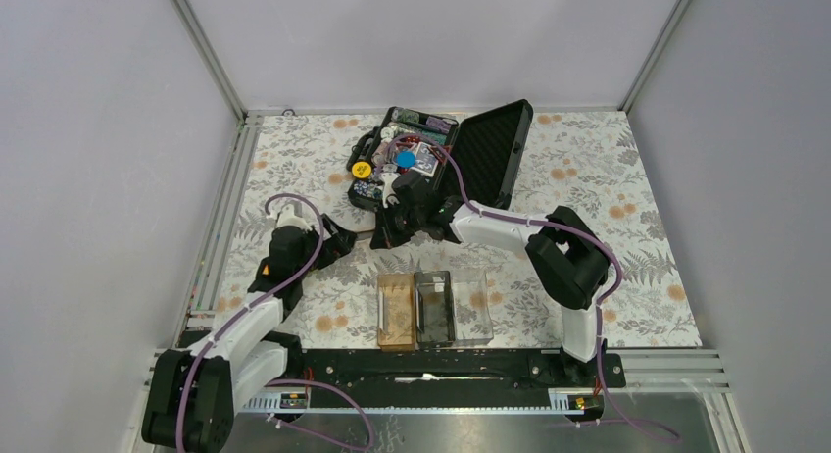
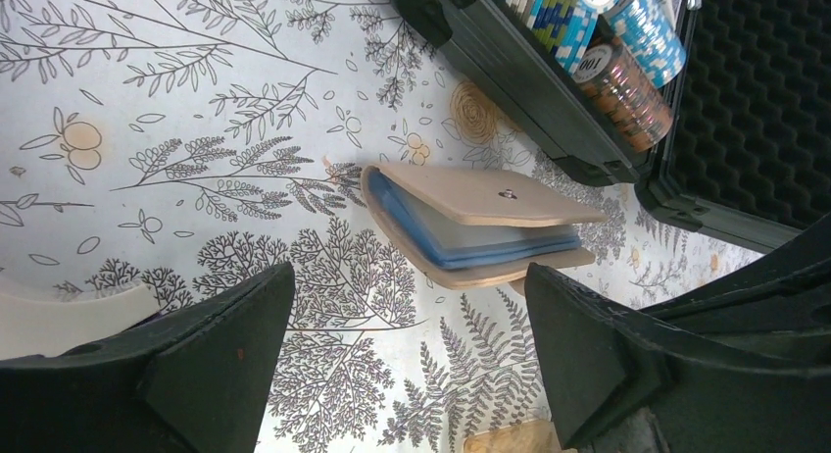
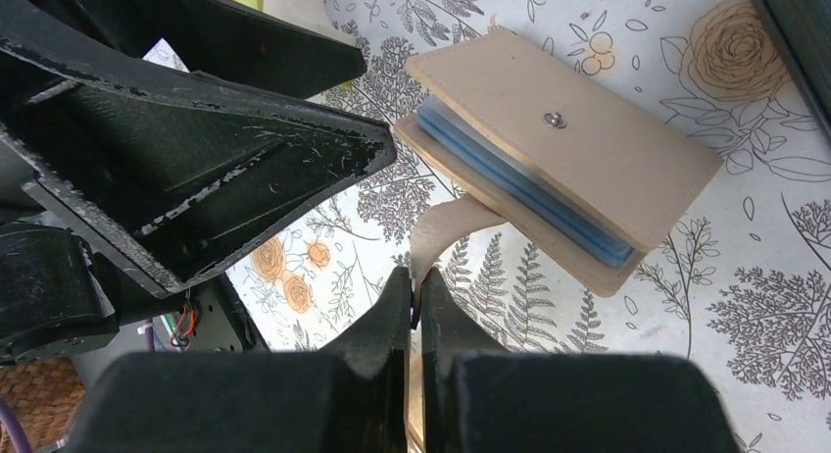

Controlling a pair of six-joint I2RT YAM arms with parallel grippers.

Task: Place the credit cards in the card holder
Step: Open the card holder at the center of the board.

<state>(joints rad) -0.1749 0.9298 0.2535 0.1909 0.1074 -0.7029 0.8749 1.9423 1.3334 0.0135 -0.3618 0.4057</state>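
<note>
Since none of the cards can be picked out in any view, the task reads as early, with nothing plainly filed yet. A set of trays sits low in the centre of the top view, just above the arm bases. Its left bay looks brown, the middle dark and the right clear. Whether the first two hold cards I cannot tell from above.

Both arms work higher in that frame, at the holder, a tan wallet (image 2: 480, 227) lying just below and left of the open chip case (image 1: 495, 149). The wallet fills the middle of the left wrist view, blue sleeves showing between its flaps (the cards may be tucked in there, though none shows).

The right gripper (image 3: 414, 288) is pinched tight on the wallet's strap (image 3: 446, 227), near the bottom centre of its own view. The left gripper (image 2: 404, 311) stands spread wide and holds nothing. Its fingers sit at the lower left and lower right of its frame, with the wallet between and beyond them.

By my judgement, putting the cards into the holder's sleeves remains.
</note>
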